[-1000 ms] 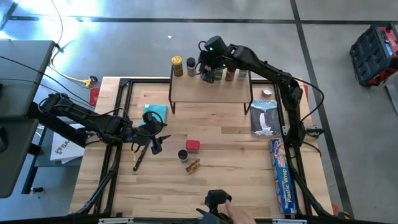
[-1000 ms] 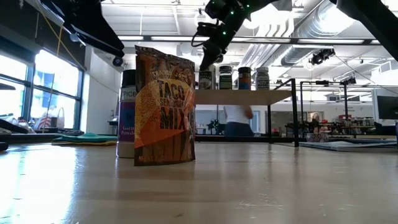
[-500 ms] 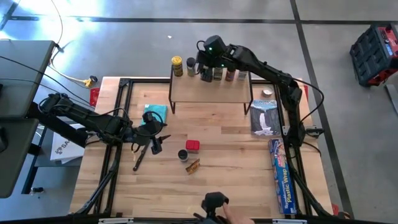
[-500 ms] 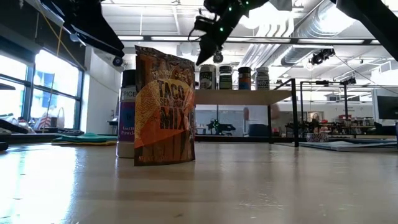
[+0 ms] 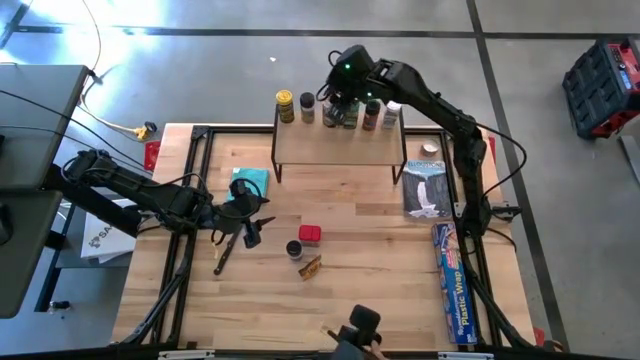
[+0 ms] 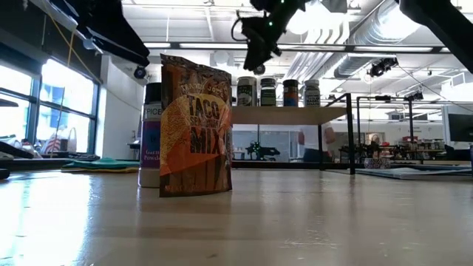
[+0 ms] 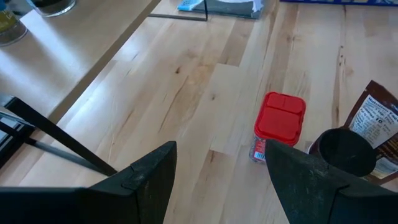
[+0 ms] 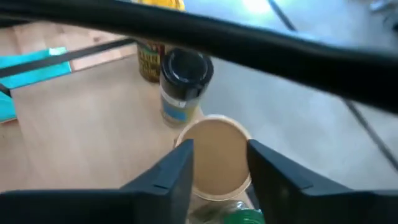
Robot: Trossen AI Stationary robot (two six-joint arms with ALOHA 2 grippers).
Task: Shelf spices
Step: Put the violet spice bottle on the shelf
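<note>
The shelf (image 5: 338,148) stands at the table's far side. Along its far edge stand several spice jars, among them yellow-lidded (image 5: 285,105), black-lidded (image 5: 307,106), tan-lidded (image 8: 214,165) and white-lidded (image 5: 392,112) ones. My right gripper (image 5: 338,103) is closing above the tan-lidded jar, clear of it (image 6: 255,66). A red box (image 5: 310,234), a dark-lidded jar (image 5: 294,249) and a brown-orange packet (image 5: 310,266) rest on the tabletop. My left gripper (image 7: 221,186) waits open, well above the table's left, short of the red box (image 7: 277,127).
A teal cloth (image 5: 250,181) lies by the left gripper. A flat blue-white package (image 5: 427,190) and a long blue plastic-wrap box (image 5: 452,285) lie along the right edge. A person's hand (image 5: 362,335) shows at the near edge. Bare wood lies between shelf and red box.
My right gripper has risen from the row of jars and drawn a little toward the table's far edge. The tan-lidded jar stays standing on the shelf below it.
</note>
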